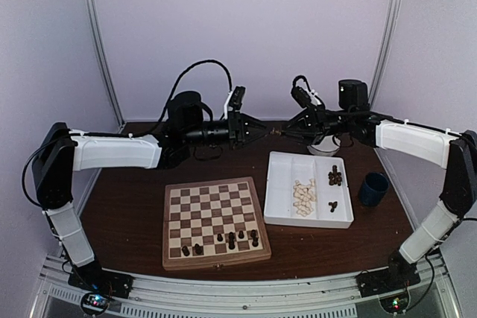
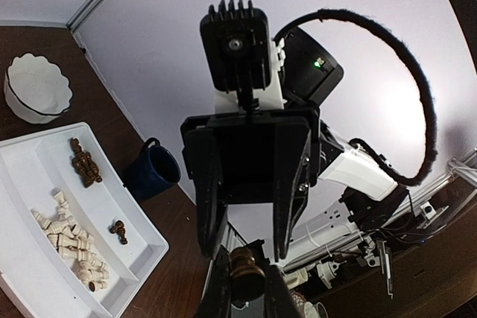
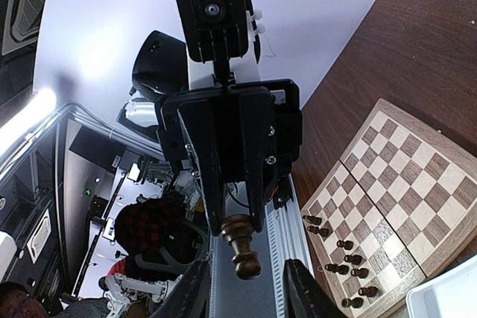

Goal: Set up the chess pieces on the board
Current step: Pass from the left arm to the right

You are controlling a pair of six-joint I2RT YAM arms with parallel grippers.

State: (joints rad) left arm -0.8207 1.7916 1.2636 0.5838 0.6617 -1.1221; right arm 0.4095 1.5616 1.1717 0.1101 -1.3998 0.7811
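– Over the back of the bench (image 1: pixel 134 199), the overhead camera had the left pincer (image 1: pixel 262 129) and the right pincer (image 1: pixel 285 131) meeting tip to tip, up off the wood. Could you make out anything between them?

– Not from up there, it was too small. The right wrist camera settled it. The left pincer was clamped on one end of a dark brown piece (image 3: pixel 240 247), and the rest of it stuck out past the fingertips.

– And the right pincer?

– Partly open! Its two fingers sat either side of that piece, clear of it on both sides. The left wrist camera agreed: the piece was pinched between its own fingers, with the other pincer's jaws partly open around it.

– What else did that left wrist view give us?

– The far side of the bench. It showed the white tray (image 2: pixel 22 184) with cream pieces (image 2: pixel 67 240) heaped in one compartment and more dark pieces (image 2: pixel 86 161) in the next. A blue cup (image 2: pixel 153 169) sat just beside the tray, with a scalloped white bowl (image 2: pixel 37 87) beyond it.

– And the board?

– That showed only overhead and from the right wrist. The board (image 1: pixel 212 210) lay left of the tray, with a handful of dark figures (image 1: pixel 232 241) standing along its near edge.
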